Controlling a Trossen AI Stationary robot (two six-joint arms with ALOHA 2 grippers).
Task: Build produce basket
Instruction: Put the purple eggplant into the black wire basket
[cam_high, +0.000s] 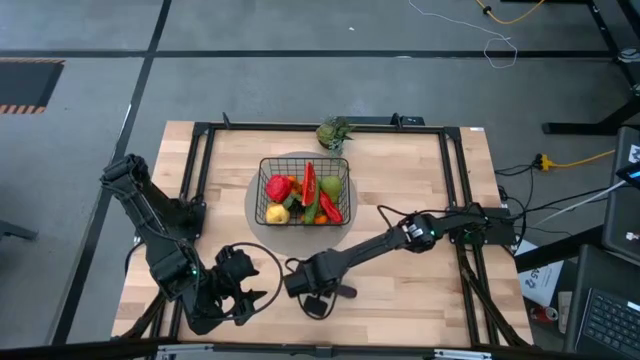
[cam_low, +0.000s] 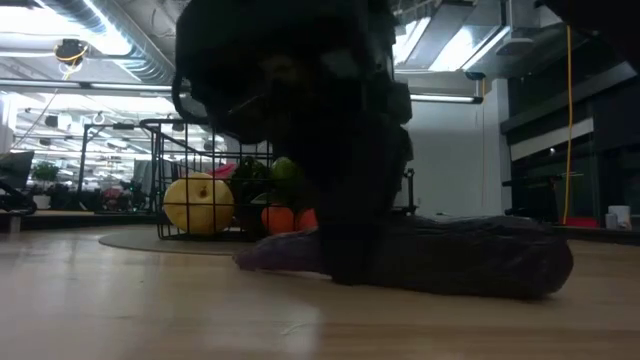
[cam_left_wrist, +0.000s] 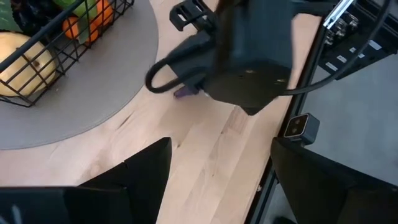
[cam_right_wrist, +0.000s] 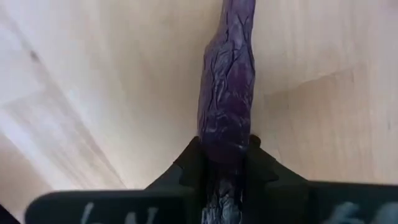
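We take the basket (cam_high: 304, 192) as landmark, sitting on a grey round mat (cam_high: 256, 215) at mid-table.

Left of and nearer than the basket, the left gripper (cam_high: 262, 297) waits raised over the table's near edge; its fingers stand spread with nothing between them, bare wood showing in the gap in the left wrist view.

In the basket we see produce already loaded: a yellow pear (cam_high: 277, 213), a red pepper (cam_high: 278, 187), a red chili (cam_high: 309, 181), a green pear (cam_high: 331, 186), and orange pieces (cam_low: 278, 218) visible in the low view.

Just in front of the basket, near side, the right gripper (cam_high: 318, 300) is down at the tabletop. In the right wrist view its fingers are clamped around the middle of the purple eggplant (cam_right_wrist: 226, 99), which lies flat on the wood and sticks out away from the claw. The low view shows the eggplant resting on the table, not lifted.

Step in hand, we judge: grasp made on the eggplant, pickup not yet done. The next move calls for a straight lift clear of the table, carry toward the basket, rise over the wire rim, and release over a free spot among the fruit. The mid-body grip could let the eggplant droop or swing.

Beyond the basket, a leafy green bunch (cam_high: 334, 132) sits at the far table edge.
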